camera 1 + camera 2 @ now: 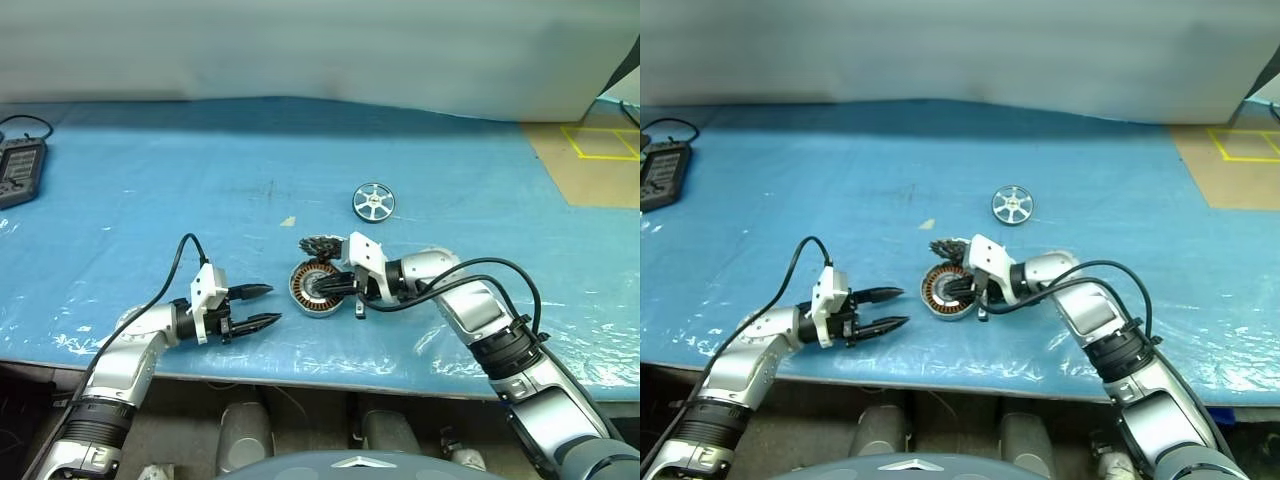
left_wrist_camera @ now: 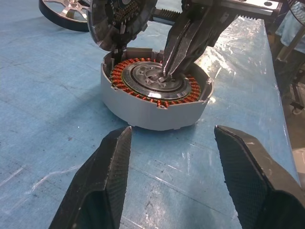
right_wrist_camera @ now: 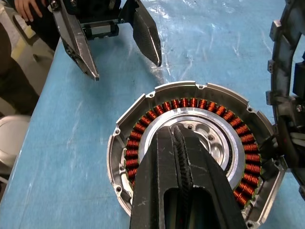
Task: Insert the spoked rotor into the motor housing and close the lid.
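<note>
The motor housing point(image 1: 308, 290), with its ring of copper windings, lies open on the blue table near the front edge. The lid point(image 1: 321, 247) stands tilted on the housing's far rim, its segmented face turned toward the housing. Farther back and to the right, the spoked rotor point(image 1: 373, 202) lies flat on its own. My right gripper point(image 3: 179, 130) is shut with nothing between its fingers, and its tips rest on the housing's point(image 3: 125, 143) silver centre. My left gripper point(image 1: 262, 306) is open and empty, just left of the housing point(image 2: 143, 107) and pointing at it.
A dark device with a cable point(image 1: 20, 170) sits at the table's far left. Yellow tape point(image 1: 600, 145) marks a brown patch on the table's far right corner. A person's hand point(image 3: 26, 7) shows behind my left gripper. The table's front edge point(image 1: 300, 380) runs close below both grippers.
</note>
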You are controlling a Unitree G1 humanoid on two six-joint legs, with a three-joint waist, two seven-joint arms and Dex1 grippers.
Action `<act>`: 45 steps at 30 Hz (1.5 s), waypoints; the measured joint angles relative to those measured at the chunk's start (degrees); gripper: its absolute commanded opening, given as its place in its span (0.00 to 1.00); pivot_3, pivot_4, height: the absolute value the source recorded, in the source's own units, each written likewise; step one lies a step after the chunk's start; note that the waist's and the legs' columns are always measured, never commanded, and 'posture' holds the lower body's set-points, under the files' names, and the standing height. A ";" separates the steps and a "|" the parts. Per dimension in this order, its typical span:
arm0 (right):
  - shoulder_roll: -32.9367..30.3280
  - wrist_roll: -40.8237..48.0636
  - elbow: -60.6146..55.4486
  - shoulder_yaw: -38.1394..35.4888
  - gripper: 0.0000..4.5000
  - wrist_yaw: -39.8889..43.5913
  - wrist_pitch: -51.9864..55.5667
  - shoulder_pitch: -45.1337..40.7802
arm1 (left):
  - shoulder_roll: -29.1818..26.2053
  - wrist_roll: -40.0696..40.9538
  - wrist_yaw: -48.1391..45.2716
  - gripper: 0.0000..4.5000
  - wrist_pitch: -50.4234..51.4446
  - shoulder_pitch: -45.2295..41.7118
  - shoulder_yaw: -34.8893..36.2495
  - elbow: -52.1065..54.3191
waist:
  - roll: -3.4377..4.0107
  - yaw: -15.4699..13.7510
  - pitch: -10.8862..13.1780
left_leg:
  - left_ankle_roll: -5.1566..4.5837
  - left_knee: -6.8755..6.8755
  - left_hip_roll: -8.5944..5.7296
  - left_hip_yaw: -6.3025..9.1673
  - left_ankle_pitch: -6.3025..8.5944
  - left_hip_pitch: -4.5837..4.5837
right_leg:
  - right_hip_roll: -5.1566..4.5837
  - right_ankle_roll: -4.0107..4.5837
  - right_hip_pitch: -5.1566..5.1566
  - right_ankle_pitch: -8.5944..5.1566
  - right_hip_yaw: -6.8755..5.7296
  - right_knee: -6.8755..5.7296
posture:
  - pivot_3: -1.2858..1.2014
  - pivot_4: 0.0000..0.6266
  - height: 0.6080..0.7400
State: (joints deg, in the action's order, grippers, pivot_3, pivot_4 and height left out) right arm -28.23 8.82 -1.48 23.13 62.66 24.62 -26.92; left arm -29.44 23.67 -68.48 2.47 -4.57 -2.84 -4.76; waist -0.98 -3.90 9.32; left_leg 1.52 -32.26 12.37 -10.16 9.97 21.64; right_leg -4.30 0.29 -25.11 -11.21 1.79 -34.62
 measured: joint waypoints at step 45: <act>-0.50 -1.67 1.15 0.00 0.00 0.00 -1.12 -1.25 | 0.84 -0.31 -0.08 0.65 -1.44 0.03 -0.10 -1.58 | 0.01 -0.01 0.00 | 0.02 0.03 -0.01 -0.01 0.01 0.05 | 0.00 0.18 -0.06 0.05 0.00 0.02 | 0.52 0.24 1.00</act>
State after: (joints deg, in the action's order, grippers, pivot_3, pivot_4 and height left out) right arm -28.73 7.15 -0.33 23.13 62.65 23.50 -28.17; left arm -28.59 23.36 -68.56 1.02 -4.54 -2.94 -6.34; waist -0.96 -3.90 9.32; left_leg 1.54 -32.23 12.36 -10.17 9.98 21.69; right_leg -4.30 0.47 -25.17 -11.16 1.79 -34.61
